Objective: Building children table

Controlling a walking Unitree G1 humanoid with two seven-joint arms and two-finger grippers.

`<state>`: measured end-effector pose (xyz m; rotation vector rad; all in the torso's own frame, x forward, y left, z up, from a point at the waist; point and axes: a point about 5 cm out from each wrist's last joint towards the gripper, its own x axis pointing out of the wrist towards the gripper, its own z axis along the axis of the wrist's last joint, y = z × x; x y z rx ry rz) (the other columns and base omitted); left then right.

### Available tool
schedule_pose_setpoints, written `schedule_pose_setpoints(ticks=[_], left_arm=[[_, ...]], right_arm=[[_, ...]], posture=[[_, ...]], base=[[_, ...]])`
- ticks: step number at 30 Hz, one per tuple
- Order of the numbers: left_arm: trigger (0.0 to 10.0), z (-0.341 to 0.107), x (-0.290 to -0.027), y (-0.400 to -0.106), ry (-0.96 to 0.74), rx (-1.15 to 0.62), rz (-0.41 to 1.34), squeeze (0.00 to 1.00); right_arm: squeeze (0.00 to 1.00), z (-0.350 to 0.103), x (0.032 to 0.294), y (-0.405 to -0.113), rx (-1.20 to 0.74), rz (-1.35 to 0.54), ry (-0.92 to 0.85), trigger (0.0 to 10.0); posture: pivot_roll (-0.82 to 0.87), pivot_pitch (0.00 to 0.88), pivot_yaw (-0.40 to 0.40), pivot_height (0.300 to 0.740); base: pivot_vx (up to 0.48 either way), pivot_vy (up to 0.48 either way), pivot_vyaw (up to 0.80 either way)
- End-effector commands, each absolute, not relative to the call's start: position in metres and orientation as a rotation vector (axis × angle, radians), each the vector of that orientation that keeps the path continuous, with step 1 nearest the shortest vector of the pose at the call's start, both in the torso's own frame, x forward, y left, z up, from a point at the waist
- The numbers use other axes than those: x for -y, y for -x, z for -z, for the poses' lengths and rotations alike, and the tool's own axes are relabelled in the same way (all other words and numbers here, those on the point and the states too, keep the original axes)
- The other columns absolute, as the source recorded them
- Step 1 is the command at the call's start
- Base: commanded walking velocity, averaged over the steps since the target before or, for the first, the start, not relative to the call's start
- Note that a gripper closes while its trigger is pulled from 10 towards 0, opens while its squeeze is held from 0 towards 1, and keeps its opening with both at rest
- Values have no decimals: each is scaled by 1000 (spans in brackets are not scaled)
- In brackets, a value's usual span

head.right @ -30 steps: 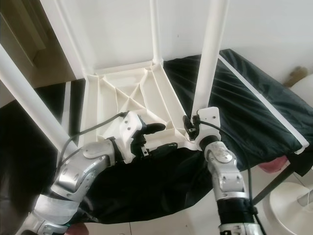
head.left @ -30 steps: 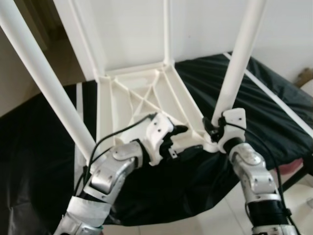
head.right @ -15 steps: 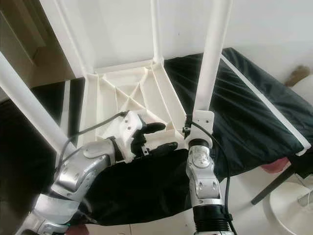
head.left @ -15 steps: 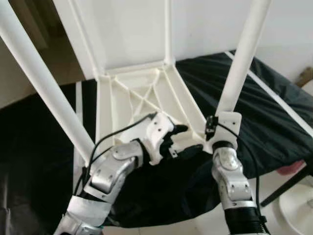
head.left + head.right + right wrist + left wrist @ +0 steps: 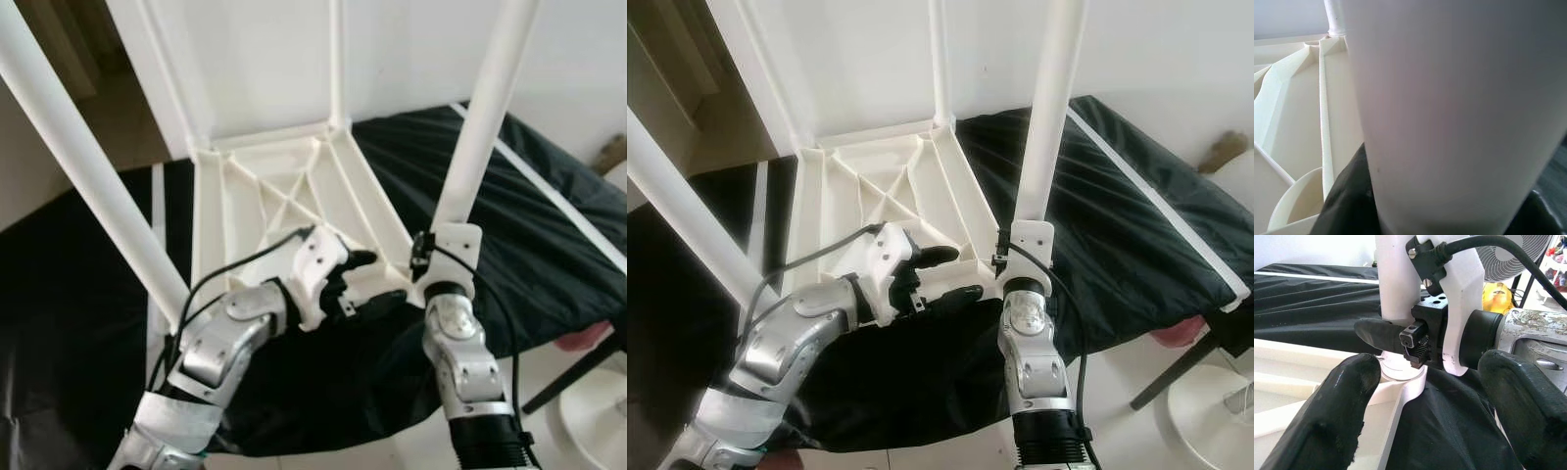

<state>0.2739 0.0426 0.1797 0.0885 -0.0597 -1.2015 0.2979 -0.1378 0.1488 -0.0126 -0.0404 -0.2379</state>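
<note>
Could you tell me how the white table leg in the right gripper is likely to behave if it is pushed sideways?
The table leg looks like a stiff plastic tube, so it should lever rather than bend. Its foot sits in the tabletop corner socket, so a push may tilt it there. The right gripper clasps its smooth base, which might slip.

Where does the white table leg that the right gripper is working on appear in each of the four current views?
Left eye view: table leg rises right of centre, above the right gripper.
Right eye view: the leg stands just right of centre, foot at the tabletop corner.
Left wrist view: its lower end is top centre, a black finger across it.
Right wrist view: it looms close.
Shared landmark: the upturned ribbed tabletop.
</note>
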Motion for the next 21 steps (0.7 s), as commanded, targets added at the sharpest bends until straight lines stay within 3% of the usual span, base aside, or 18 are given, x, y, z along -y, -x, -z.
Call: schedule_pose_setpoints(ticks=[1, 12, 21], left_arm=[[10000, -181, -42, -272, -99, 64, 1257, 0], [10000, -181, -42, -273, -95, 62, 1256, 0], [10000, -182, -42, -273, -97, 63, 1256, 0]], right_arm=[[1000, -135, 135, -290, -12, 243, -37, 10000], [1000, -143, 142, -287, 39, 207, -47, 10000], [1000, -151, 164, -283, 118, 50, -36, 10000]], posture=[[-55, 0, 73, 740], [-61, 0, 79, 740], [-61, 0, 80, 740]], base=[[0, 0, 0], [0, 0, 0], [0, 0, 0]])
